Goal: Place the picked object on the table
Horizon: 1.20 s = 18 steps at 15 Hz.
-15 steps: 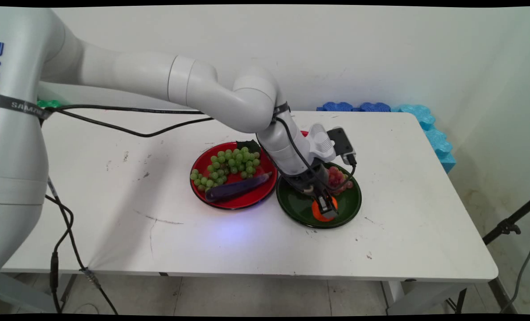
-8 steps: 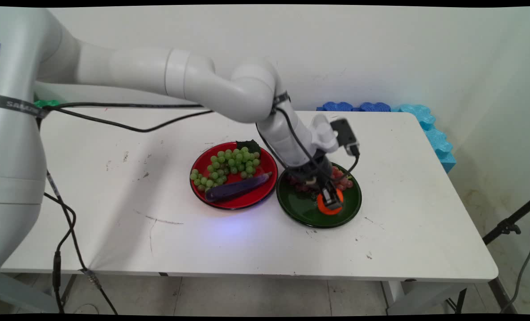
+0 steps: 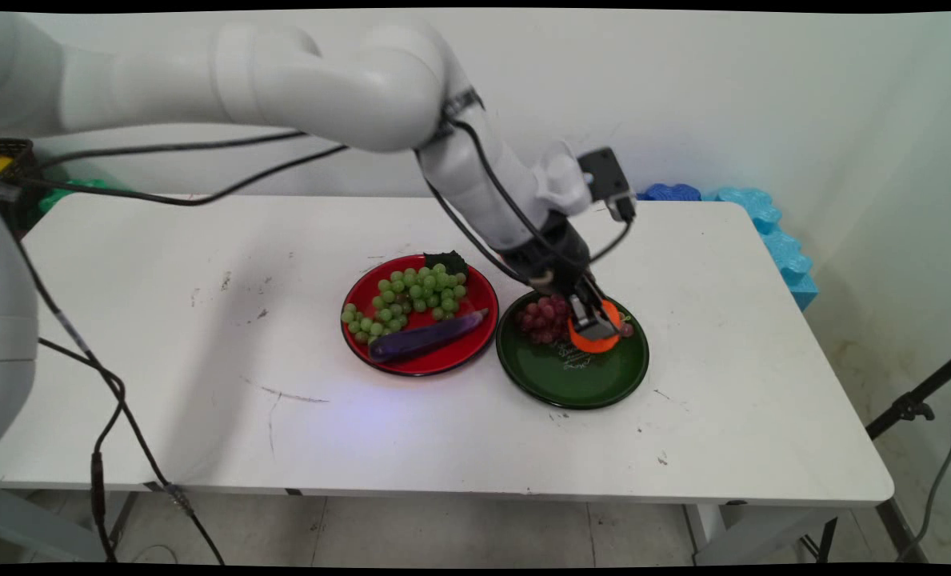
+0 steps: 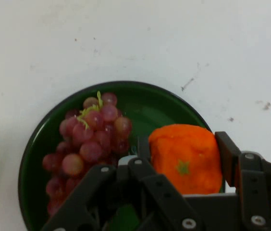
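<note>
Lifting: the gripper has risen with the orange fruit between its fingers; a second ago it sat low on the near part of the green plate, half a second ago it had begun to climb, and now arm and fruit hang higher, over the plate's far right part.
Meaning: by the look of it the fruit has left the plate's surface and rides with the hand, since it has kept its place between the fingers through the climb.
Gripper: clenched on the orange fruit; in the hand view one finger presses its left side and the other its right, with the fruit's small green star facing the camera. The jaws stand only as wide as the fruit itself.
Fruit's place: in the grip, above the green plate, just beside the red grapes.
Red grapes: a bunch lying across the far part of the green plate, apart from the fingers though close.
Red plate: touching or nearly touching the green plate's left rim; it carries green grapes and a long purple eggplant.
Counter: white, scuffed; both plates rest near its middle.
Background: blue foam pieces along the counter's far right edge, against the wall.
</note>
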Available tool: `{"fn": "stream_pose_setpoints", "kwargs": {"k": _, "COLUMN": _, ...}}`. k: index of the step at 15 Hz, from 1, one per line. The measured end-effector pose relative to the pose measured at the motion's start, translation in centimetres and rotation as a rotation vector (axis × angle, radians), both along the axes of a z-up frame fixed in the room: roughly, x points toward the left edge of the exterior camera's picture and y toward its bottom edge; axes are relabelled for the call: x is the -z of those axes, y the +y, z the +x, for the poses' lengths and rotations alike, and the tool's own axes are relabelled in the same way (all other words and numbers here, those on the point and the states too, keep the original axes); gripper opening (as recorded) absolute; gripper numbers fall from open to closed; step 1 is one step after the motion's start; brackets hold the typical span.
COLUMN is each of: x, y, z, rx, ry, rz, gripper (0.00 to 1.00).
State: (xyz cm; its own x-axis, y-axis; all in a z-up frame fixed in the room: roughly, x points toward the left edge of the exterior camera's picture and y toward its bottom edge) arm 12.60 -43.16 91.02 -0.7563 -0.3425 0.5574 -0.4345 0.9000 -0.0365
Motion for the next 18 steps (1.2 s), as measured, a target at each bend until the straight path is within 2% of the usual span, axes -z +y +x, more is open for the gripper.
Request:
{"fn": "stream_pose_setpoints", "kwargs": {"k": 4, "x": -2.0, "y": 2.2, "z": 3.6, "rx": 0.010, "ry": -0.001, "rz": 0.015, "gripper": 0.00}}
{"fn": "stream_pose_setpoints", "kwargs": {"k": 8, "x": -2.2, "y": 3.8, "z": 6.5, "rx": 0.020, "ry": -0.010, "rz": 0.025, "gripper": 0.00}}
{"fn": "stream_pose_setpoints", "kwargs": {"k": 13, "x": -1.0, "y": 5.2, "z": 9.3, "rx": 0.034, "ry": -0.019, "rz": 0.030, "gripper": 0.00}}
{"fn": "stream_pose_setpoints", "kwargs": {"k": 18, "x": 2.0, "y": 6.2, "z": 11.1, "rx": 0.059, "ry": -0.010, "rz": 0.033, "gripper": 0.00}}
